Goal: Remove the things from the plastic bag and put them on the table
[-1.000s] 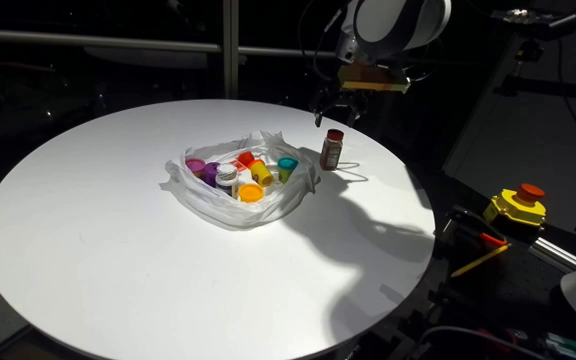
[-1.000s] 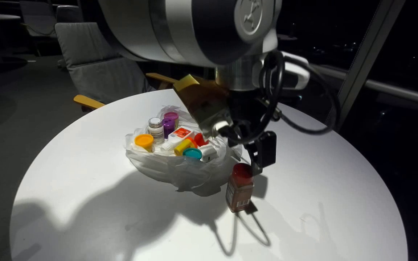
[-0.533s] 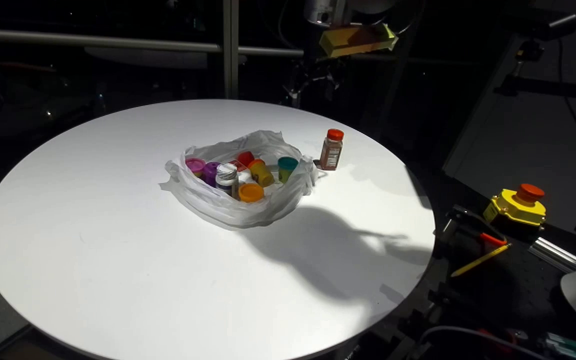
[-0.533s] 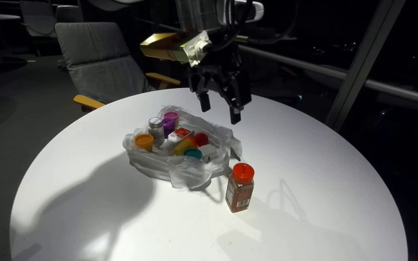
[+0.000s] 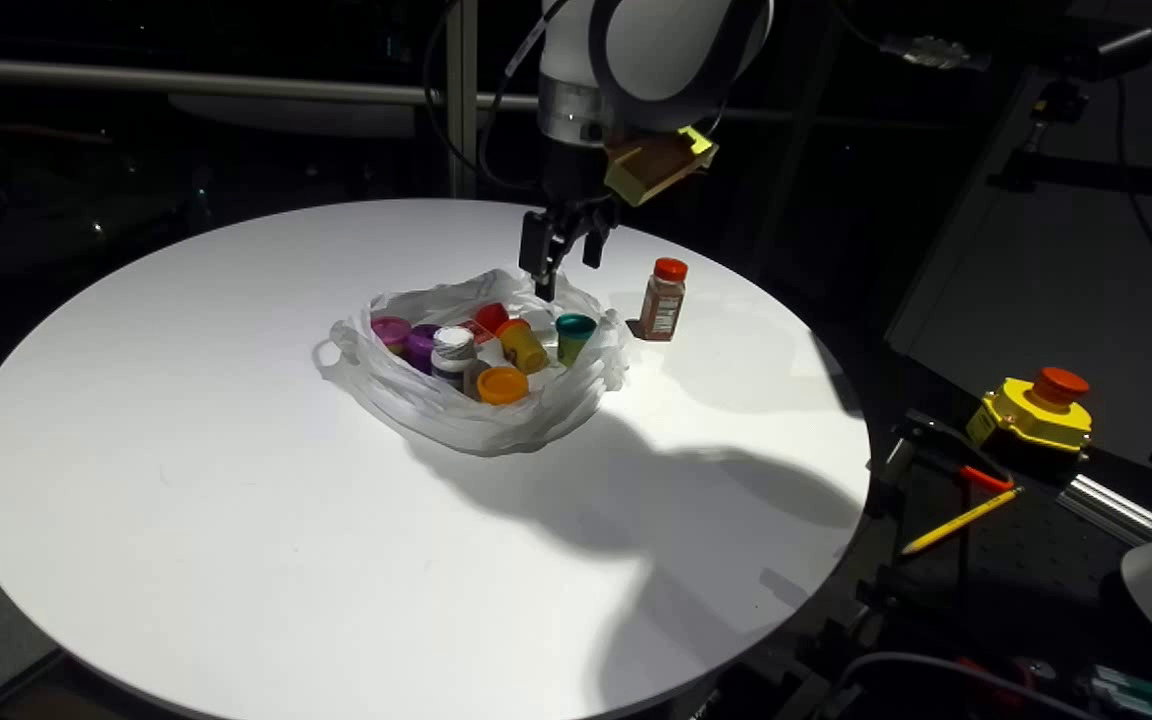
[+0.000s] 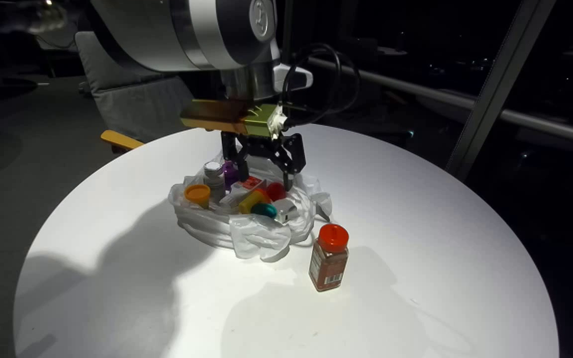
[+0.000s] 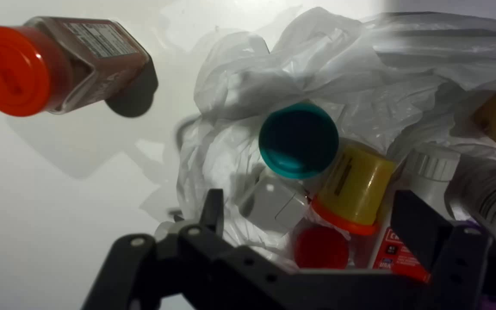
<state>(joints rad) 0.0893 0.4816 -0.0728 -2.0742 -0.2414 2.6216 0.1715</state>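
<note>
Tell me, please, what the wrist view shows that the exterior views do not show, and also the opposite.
Only the wrist view: small letters, partly readable, on the red label of the white bottle.

Only the exterior views: the robot's arm and the round edge of the table; also, each in an exterior view, a yellow device and a grey chair.

Shared: the open hand over the plastic bag, the teal-lidded tub and yellow tub inside it, and the red-lidded jar on the table, apart from the bag.
</note>
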